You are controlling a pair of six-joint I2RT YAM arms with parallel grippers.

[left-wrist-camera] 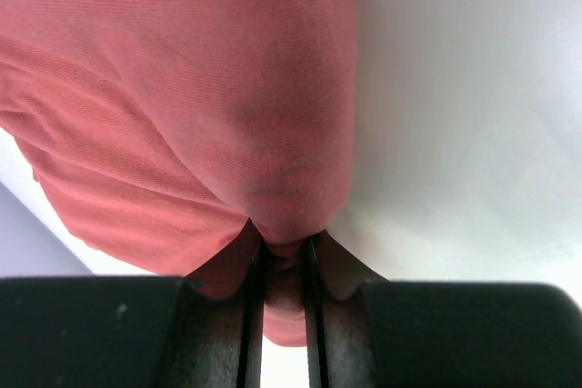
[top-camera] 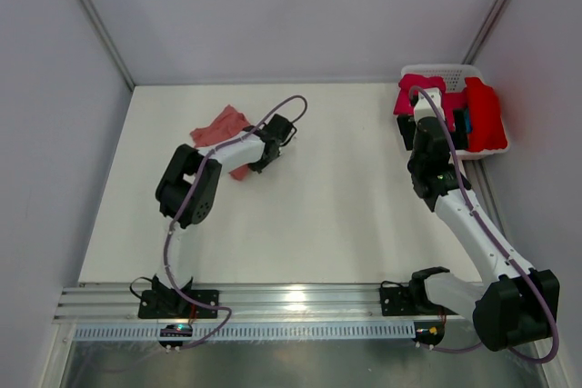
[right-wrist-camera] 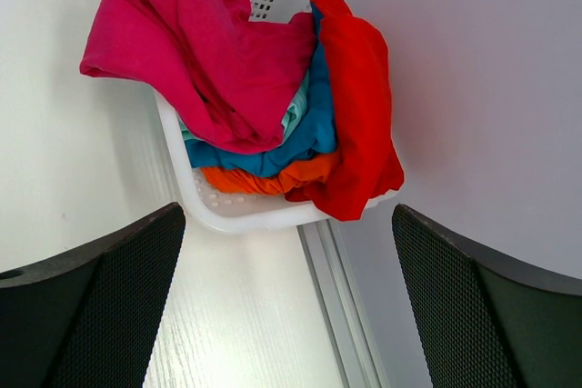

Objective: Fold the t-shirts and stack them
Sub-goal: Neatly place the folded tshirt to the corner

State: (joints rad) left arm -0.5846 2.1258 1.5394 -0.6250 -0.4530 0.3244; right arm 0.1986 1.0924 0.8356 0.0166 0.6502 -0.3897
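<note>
1. You are seeing the left gripper (top-camera: pixel 275 136) in the upper left-centre of the top view. It is sitting at the right edge of the salmon t-shirt (top-camera: pixel 216 126), which is lying crumpled on the white table (top-camera: pixel 346 206).
2. In the left wrist view, its jaws are nearly closed and are pinching a fold of the salmon cloth. The dark fingers (left-wrist-camera: pixel 214 324) are pressing in from both sides at the bottom centre of the frame, with a small lip of fabric bulging between them.
3. The salmon cloth is filling the upper left and centre of that frame, and bare table is showing on the right.
4. The right gripper (top-camera: pixel 426 104) is hanging in the upper right of the top view, at the near-left side of the white basket (top-camera: pixel 438 70).
5. In the right wrist view, its jaws are standing wide apart at the lower corners of the frame. Nothing is lying between them, and the basket is sitting just beyond the fingertips.
6. The remaining shirts are heaped in the basket:
   - the magenta t-shirt (right-wrist-camera: pixel 200 52) is draping over the left rim;
   - the red t-shirt (right-wrist-camera: pixel 359 106) is hanging over the right rim;
   - the blue t-shirt (right-wrist-camera: pixel 309 138) and the orange t-shirt (right-wrist-camera: pixel 273 177) are layered between them;
   - a pale teal scrap (right-wrist-camera: pixel 293 114) is peeking out above the blue.
</note>
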